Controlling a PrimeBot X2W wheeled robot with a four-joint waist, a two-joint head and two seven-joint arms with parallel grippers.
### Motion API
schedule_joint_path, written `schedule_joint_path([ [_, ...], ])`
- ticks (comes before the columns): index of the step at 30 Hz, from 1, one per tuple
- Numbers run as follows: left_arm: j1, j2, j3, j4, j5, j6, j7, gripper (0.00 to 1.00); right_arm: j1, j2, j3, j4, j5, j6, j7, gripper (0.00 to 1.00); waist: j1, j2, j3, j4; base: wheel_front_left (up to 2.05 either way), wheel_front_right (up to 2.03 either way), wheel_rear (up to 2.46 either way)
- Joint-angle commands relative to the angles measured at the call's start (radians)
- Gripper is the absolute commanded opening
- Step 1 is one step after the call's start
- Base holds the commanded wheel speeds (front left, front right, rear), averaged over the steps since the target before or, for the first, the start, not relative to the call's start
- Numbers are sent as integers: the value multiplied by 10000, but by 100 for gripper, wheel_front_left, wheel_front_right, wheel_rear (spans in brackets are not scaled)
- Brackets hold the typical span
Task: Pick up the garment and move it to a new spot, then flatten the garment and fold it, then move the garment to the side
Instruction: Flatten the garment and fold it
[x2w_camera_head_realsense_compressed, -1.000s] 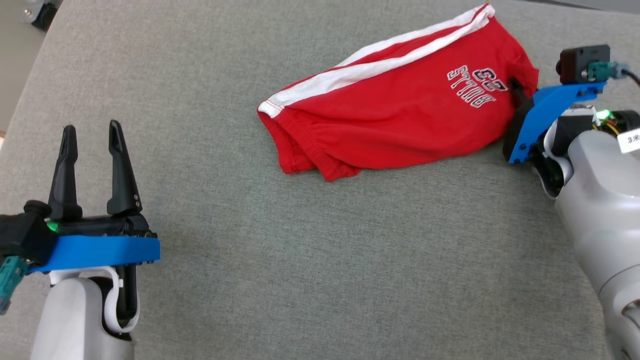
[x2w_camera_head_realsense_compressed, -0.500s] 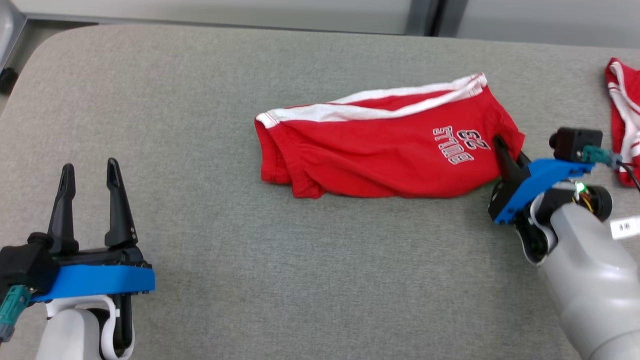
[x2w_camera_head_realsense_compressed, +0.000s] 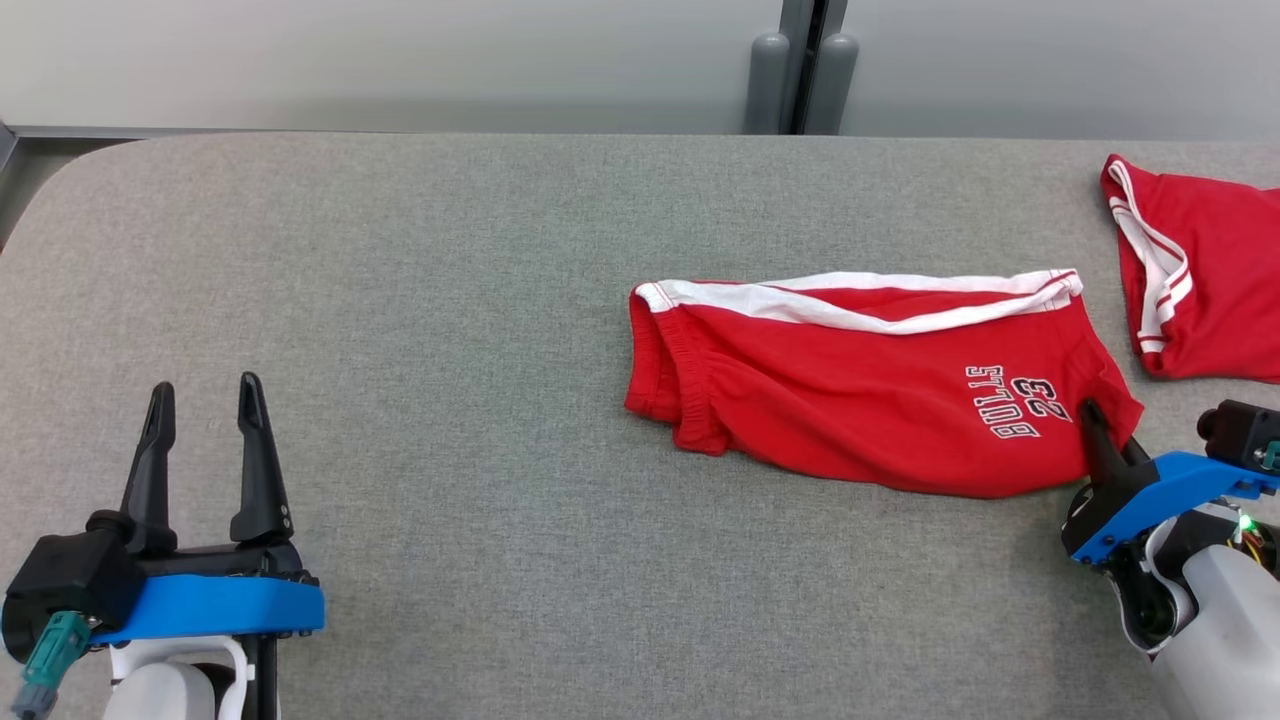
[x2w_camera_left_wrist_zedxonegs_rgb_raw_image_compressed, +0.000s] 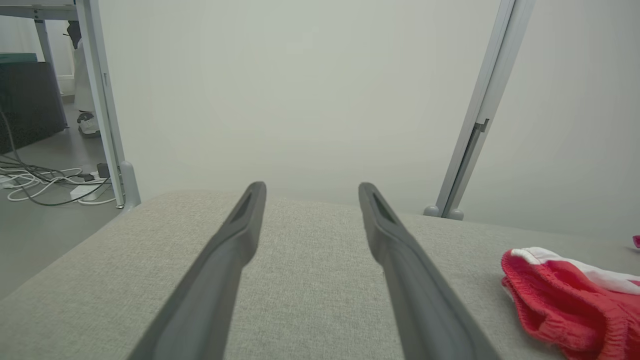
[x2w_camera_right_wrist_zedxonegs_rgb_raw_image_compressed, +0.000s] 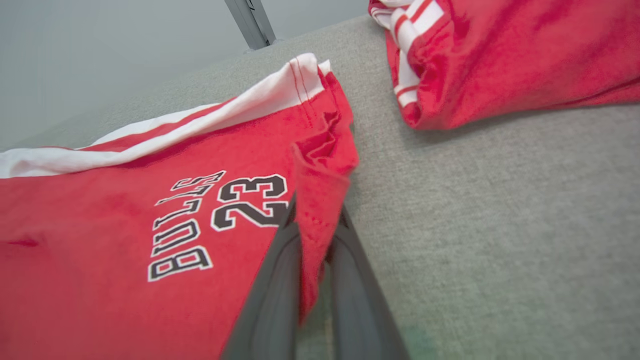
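Pinching the lower right corner of folded red shorts (x2w_camera_head_realsense_compressed: 860, 400) with white stripes and "BULLS 23" lettering, the right pincer (x2w_camera_head_realsense_compressed: 1092, 415) is clamped narrow on cloth, right of centre on the grey fabric surface (x2w_camera_head_realsense_compressed: 450, 300). Drag low and slowly so the fold holds. At lower left, the left pincer (x2w_camera_head_realsense_compressed: 205, 395) stands wide and empty. Count: two pincers, two garments; a second red garment (x2w_camera_head_realsense_compressed: 1210, 290) lies upper right.

Red garment (x2w_camera_head_realsense_compressed: 860, 400), white stripe; grey table (x2w_camera_head_realsense_compressed: 450, 300)
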Motion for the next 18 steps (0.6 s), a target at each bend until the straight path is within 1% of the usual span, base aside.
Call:
schedule_joint_path([
  [1,66,-3,9,2,35,-22,-43,100,161,7,1,-82,56,3,-33,0,1,0,-39,-29,0,0,0],
  [11,120,-17,-280,139,76,-22,-43,100,-494,316,201,-537,-178,5,-18,0,1,0,-345,107,0,0,0],
  [15,99,-25,-427,206,50,-22,-43,100,-1014,549,351,-772,-277,5,23,0,1,0,-433,247,0,0,0],
  [18,35,-70,-550,242,19,-22,-43,100,-1491,851,542,-861,-404,5,103,0,1,0,-454,409,0,0,0],
])
